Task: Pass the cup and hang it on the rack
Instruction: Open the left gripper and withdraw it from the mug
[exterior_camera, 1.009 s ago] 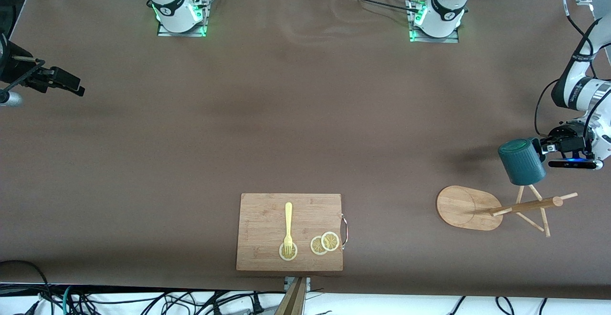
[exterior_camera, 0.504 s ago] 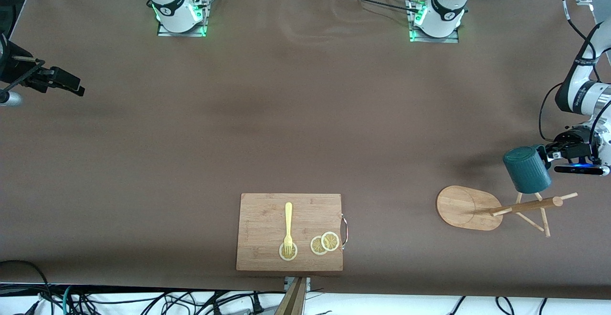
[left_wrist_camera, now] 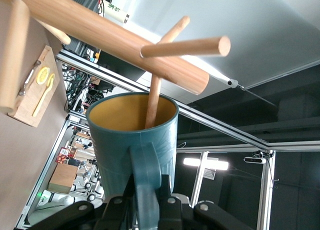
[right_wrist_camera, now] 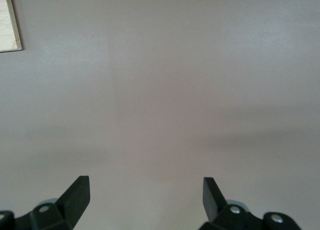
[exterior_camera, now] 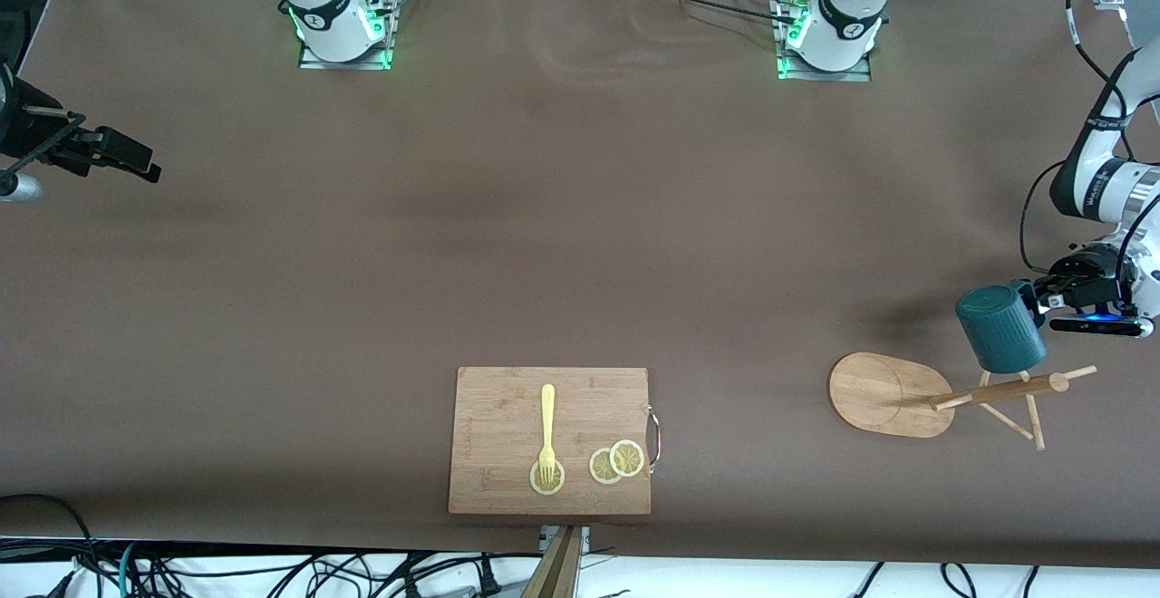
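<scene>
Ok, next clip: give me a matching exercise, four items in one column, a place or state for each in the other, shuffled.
Things:
1. cup
2. fork
3. right claw
4. rack

Places or states:
A. open over bare table
B. on the cutting board, tines on a lemon slice
C. held by its handle in the left claw, a peg inside its mouth
D. standing toward the left arm's end of the table

Pairs: 1-C, 2-B, 3-A, 4-D

Right hand (right_wrist_camera: 145, 195) open over table (right_wrist_camera: 160, 90).
</scene>
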Robot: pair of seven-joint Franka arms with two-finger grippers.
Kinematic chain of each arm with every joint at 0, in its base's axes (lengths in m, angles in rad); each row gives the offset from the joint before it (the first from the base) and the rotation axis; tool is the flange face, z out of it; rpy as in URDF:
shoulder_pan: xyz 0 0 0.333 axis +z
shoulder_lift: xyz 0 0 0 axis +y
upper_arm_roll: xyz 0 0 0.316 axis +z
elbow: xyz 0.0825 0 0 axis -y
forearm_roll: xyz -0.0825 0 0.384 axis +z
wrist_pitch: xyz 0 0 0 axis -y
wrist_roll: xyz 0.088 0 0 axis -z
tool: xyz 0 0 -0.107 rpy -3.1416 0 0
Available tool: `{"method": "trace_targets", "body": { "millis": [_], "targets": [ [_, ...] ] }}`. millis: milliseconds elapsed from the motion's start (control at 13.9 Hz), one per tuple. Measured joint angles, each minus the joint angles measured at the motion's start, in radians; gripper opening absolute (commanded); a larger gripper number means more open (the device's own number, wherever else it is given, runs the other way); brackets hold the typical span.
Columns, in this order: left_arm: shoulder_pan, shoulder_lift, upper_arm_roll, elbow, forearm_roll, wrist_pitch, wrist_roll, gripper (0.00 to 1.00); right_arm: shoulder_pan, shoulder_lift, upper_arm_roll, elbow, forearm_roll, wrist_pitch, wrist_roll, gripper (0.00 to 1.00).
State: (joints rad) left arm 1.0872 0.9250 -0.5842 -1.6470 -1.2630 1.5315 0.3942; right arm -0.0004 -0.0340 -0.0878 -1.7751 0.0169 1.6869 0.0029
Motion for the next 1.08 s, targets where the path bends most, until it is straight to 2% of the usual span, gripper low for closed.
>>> {"method": "trace_targets", "body": {
  "millis": [72,144,216,288,360,937,1081],
  "targets": [
    [-0.002,0.003,0.005,0.004,0.0,0.0,0.0,0.08,0.0,0.0,0.0,0.0,0.0,0.0,0.0,1.0],
    [-0.003,0.005,0.008,0.008,0.001,0.0,0.0,0.22,0.0,0.0,0.0,0.0,0.0,0.0,0.0,1.0],
    [-0.004,0.006,0.008,0.011,0.001,0.0,0.0,0.71,0.0,0.0,0.0,0.0,0.0,0.0,0.0,1.0],
    [-0.004,0.006,0.008,0.014,0.001,0.0,0.0,0.72,0.0,0.0,0.0,0.0,0.0,0.0,0.0,1.0],
    [-0.005,0.006,0.008,0.016,0.001,0.0,0.0,1.0,0.0,0.0,0.0,0.0,0.0,0.0,0.0,1.0],
    [0.0,0.005,0.011,0.031,0.003,0.0,0.0,1.0,0.0,0.0,0.0,0.0,0.0,0.0,0.0,1.0],
    [0.018,-0.002,0.011,0.045,0.037,-0.002,0.004,1.0,0.0,0.0,0.0,0.0,0.0,0.0,0.0,1.0]
  ]
}}
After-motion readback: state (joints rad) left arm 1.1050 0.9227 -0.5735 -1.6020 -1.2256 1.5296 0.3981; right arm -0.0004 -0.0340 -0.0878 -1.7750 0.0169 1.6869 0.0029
